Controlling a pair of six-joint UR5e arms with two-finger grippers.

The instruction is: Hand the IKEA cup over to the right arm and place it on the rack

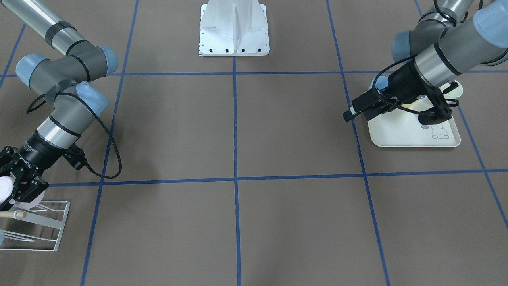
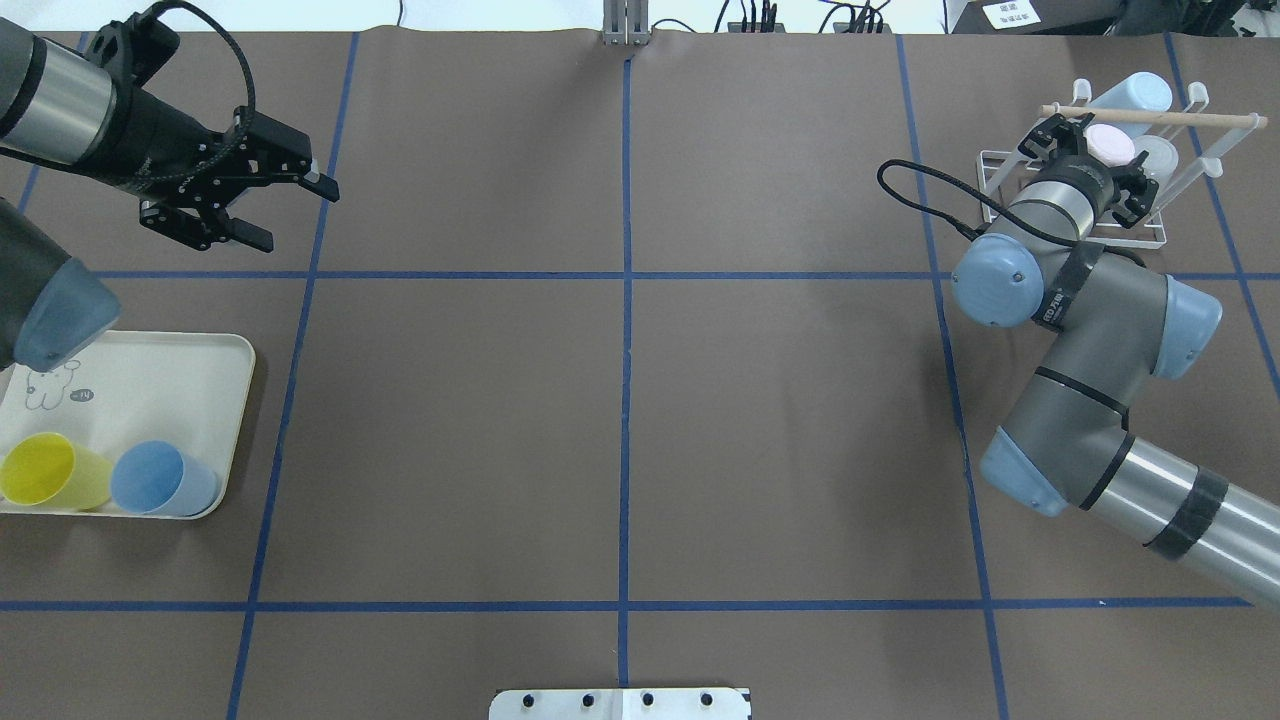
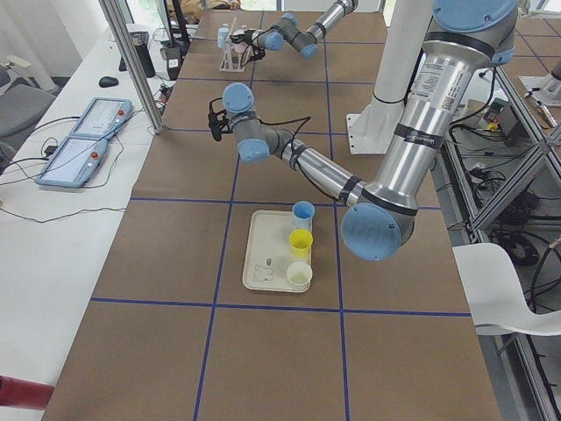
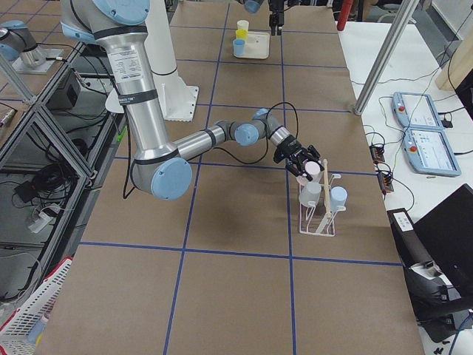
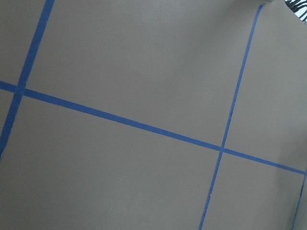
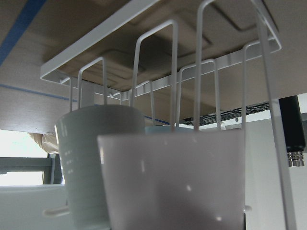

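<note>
My right gripper (image 2: 1092, 160) is at the white wire rack (image 2: 1000, 160), under its wooden rod (image 2: 1150, 117). It is letting go of a pale pink-white IKEA cup (image 2: 1110, 145), among the prongs. The front view shows the same gripper (image 1: 14, 186), cup (image 1: 4, 188) and rack (image 1: 59, 226). The right wrist view shows the cup (image 6: 177, 182) close up, with the rack's prongs (image 6: 172, 62) behind it. My left gripper (image 2: 300, 215) is open and empty, above the table at the far left and beyond the tray.
Two other cups stand on the rack, a pale blue one (image 2: 1135, 95) and a whitish one (image 2: 1160, 155). A cream rabbit-printed tray (image 2: 200, 360) holds a yellow cup (image 2: 45, 470), a blue cup (image 2: 160, 478) and a cream cup (image 3: 299, 275).
</note>
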